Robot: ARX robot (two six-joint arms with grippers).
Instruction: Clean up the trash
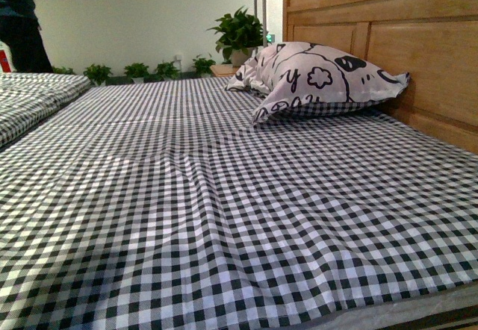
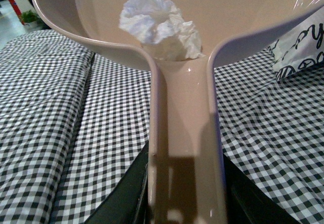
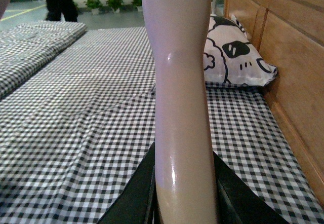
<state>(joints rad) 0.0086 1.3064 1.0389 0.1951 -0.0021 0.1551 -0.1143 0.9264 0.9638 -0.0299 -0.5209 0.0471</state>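
Trash: a crumpled white paper wad (image 2: 161,27) sits inside the beige-pink dustpan (image 2: 243,11), at the mouth where the pan narrows into its handle.
Left fingers (image 2: 185,203): clenched on the dustpan's handle, dark pads pressed to both sides of it, the pan held clear above the bed.
Right fingers (image 3: 183,193): grasping a smooth pale-pink handle (image 3: 179,82) that rises upright past the camera; its far end is out of view.
Bed (image 1: 187,195): black-and-white checked sheet, lightly wrinkled.
Pillow (image 1: 321,76): white with black cartoon print, lying against the wooden headboard (image 1: 418,46).
Background: potted plants (image 1: 237,35) along the far wall.
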